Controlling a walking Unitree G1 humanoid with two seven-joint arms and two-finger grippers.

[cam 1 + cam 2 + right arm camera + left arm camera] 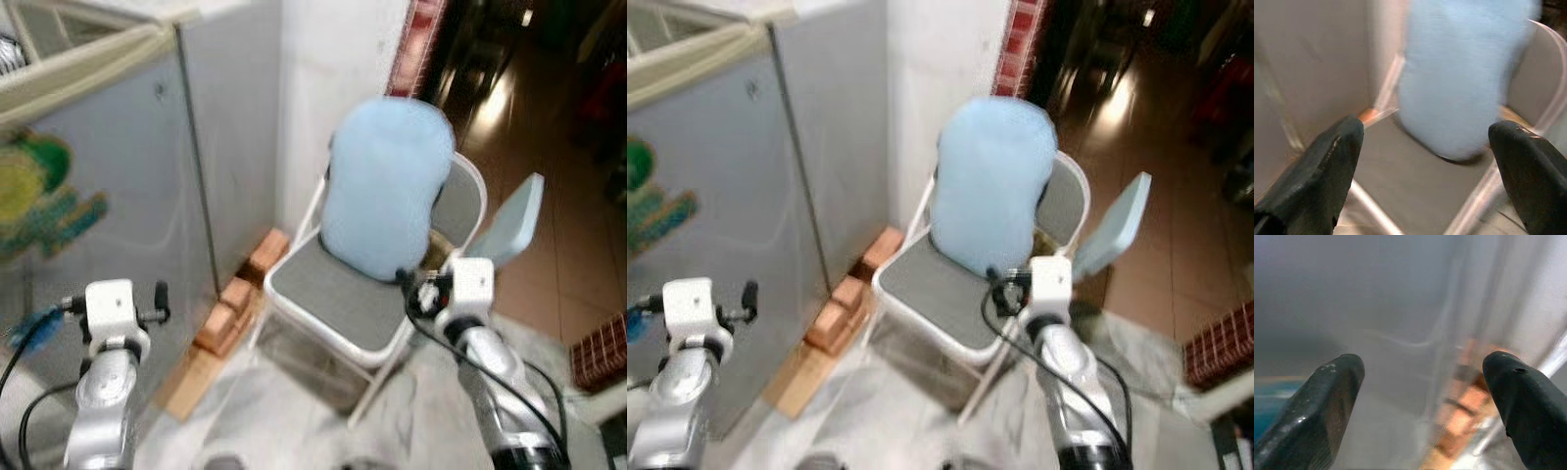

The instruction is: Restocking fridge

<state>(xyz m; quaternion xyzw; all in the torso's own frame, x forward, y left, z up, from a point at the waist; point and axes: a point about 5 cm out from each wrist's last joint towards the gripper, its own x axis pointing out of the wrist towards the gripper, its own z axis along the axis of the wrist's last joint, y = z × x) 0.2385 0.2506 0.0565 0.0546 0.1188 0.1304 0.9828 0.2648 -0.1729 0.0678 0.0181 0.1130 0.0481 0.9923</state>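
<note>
The grey fridge (108, 196) fills the upper left of the left eye view. It has a green and yellow sticker (39, 201) on its front, at the left edge of the picture. The left pincer (1422, 406) points at the fridge's grey front from close by, in the lower left of the head view. Its two black fingers (1317, 411) are wide apart and hold nothing. Some orange bricks (240, 294) lie on the floor by the bottom corner of the fridge, in the middle of the picture.

To the right of the fridge, past a white wall (323, 88), stands a white folding chair (333, 304) with a grey seat. A big light blue cushion (387, 186) leans upright against the chair's back. The right pincer (1427, 171) is at the front edge of the chair seat, in the lower right of the head view, well apart from the fridge. Its fingers (1327, 171) are wide apart too, with the cushion showing between them, and they hold nothing.

A light blue flat thing (514, 220) sticks up to the right of the chair. The pictures are a bit blurry.
</note>
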